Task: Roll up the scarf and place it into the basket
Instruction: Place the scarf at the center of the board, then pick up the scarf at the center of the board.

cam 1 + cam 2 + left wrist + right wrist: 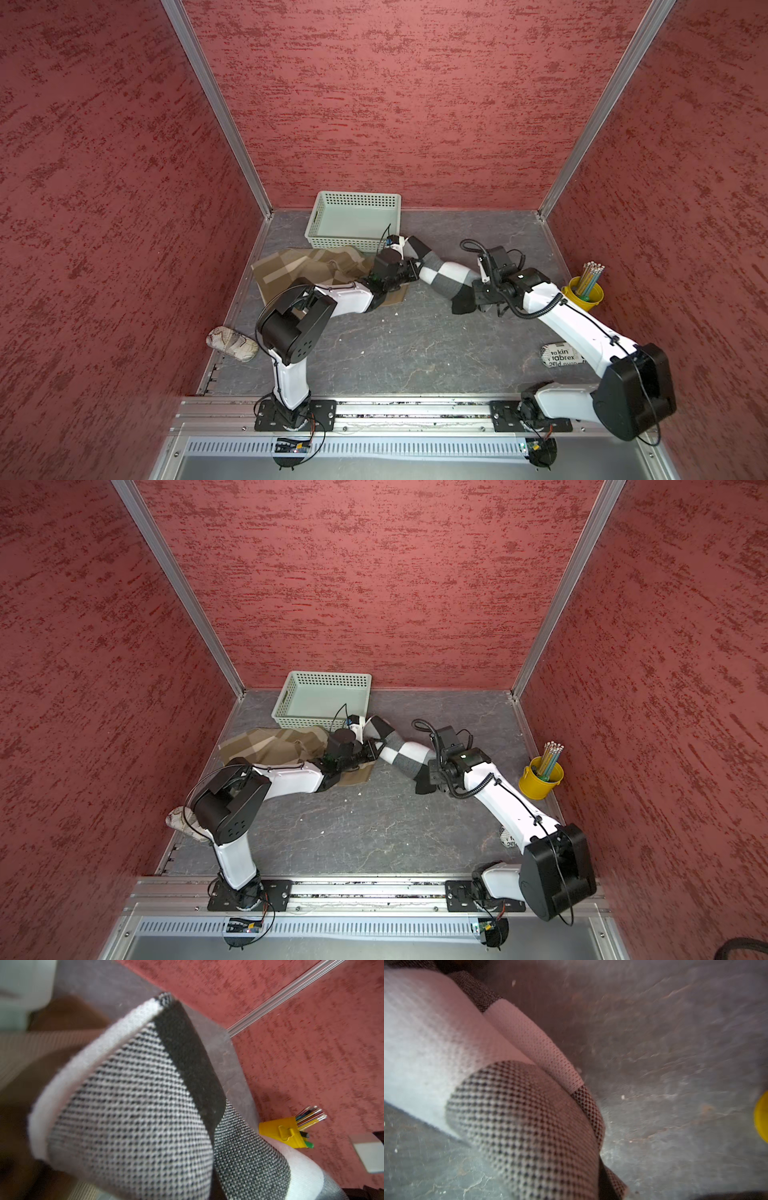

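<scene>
Scarf [446, 275]: knitted checked strip | basket [345, 245]: perforated mint plastic

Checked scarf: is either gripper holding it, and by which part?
Both appear to. The left gripper pinches the unrolled checked scarf toward its far end; the right gripper grips the near end.

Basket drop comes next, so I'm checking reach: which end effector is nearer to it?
Left. The left end effector is beside the basket, at its near corner; the right end effector is farther along the scarf, toward the yellow bucket.
</scene>
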